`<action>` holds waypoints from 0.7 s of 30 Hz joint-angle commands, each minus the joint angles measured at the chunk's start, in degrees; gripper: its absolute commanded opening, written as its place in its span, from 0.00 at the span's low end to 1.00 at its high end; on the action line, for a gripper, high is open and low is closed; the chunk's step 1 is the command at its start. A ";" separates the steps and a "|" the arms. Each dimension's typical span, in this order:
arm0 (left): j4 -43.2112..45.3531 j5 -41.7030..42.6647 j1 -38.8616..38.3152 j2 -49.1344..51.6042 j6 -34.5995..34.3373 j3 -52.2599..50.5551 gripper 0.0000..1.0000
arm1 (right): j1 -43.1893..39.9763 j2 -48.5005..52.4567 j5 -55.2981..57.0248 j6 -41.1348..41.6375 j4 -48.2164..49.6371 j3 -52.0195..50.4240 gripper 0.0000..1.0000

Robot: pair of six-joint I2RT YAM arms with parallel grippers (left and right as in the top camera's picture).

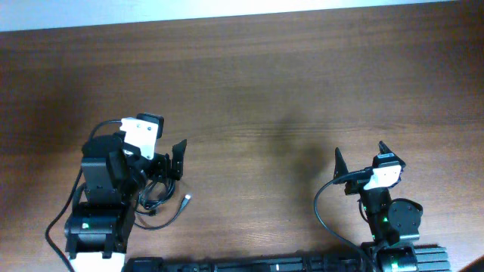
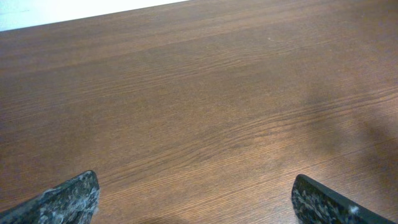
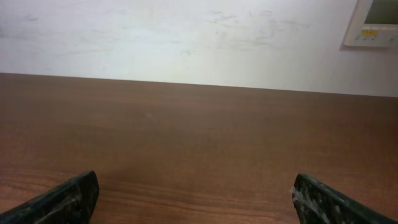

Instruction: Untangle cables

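While the left gripper (image 1: 175, 159) and the right gripper (image 1: 360, 156) are both standing spread and empty, the cables (image 1: 159, 202) are lying bunched at six o'clock of the left one, beside its arm, making it the nearer.

You face a broad dark brown wood-grain table (image 1: 287, 83) that meets a scuffed white painted wall (image 3: 186, 37), where a pale rectangular wall panel (image 3: 375, 23) hangs at upper right.
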 commanded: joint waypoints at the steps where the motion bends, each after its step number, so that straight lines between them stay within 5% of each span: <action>1: -0.09 0.87 0.31 0.15 1.16 1.70 0.99 | -0.20 0.11 0.50 0.22 -0.28 -0.31 0.99; 21: -1.05 5.14 0.31 8.37 1.44 6.82 0.99 | -0.20 0.11 0.50 0.22 -0.28 -0.31 0.99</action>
